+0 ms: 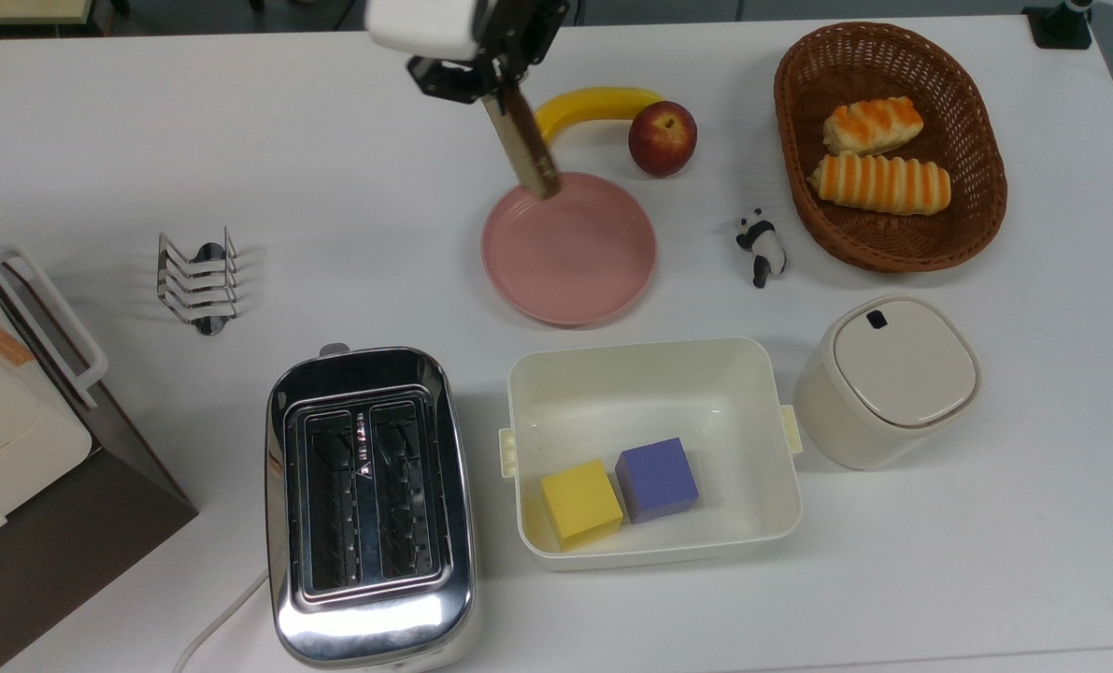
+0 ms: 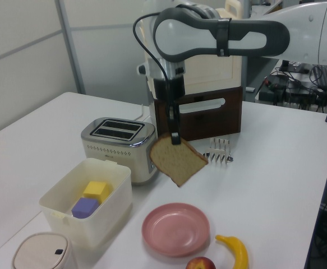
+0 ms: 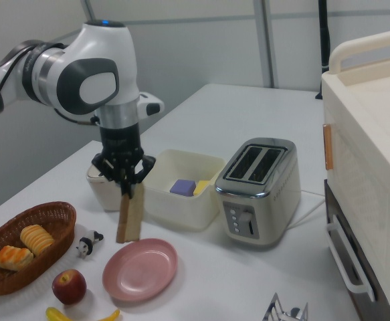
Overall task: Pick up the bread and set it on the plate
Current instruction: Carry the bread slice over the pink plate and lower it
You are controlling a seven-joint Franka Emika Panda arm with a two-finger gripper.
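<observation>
My gripper (image 1: 491,91) is shut on the upper edge of the bread (image 1: 524,148), a brown slice that hangs tilted below the fingers. In the top view the slice is edge-on and its lower end overlaps the upper left rim of the pink plate (image 1: 575,266). The left view shows the bread (image 2: 178,160) broadside under the gripper (image 2: 175,138), in the air above and behind the plate (image 2: 176,230). Seen in the right view, the gripper (image 3: 126,189) holds the bread (image 3: 130,215) upright just beyond the plate (image 3: 140,269).
A banana (image 1: 593,101) and an apple (image 1: 662,138) lie close behind the plate. A panda figure (image 1: 760,245), a basket (image 1: 981,210) of rolls, a lidded canister (image 1: 892,379), a cream tub (image 1: 654,360) with two cubes, a toaster (image 1: 369,505) and a toast rack (image 1: 198,280) surround it.
</observation>
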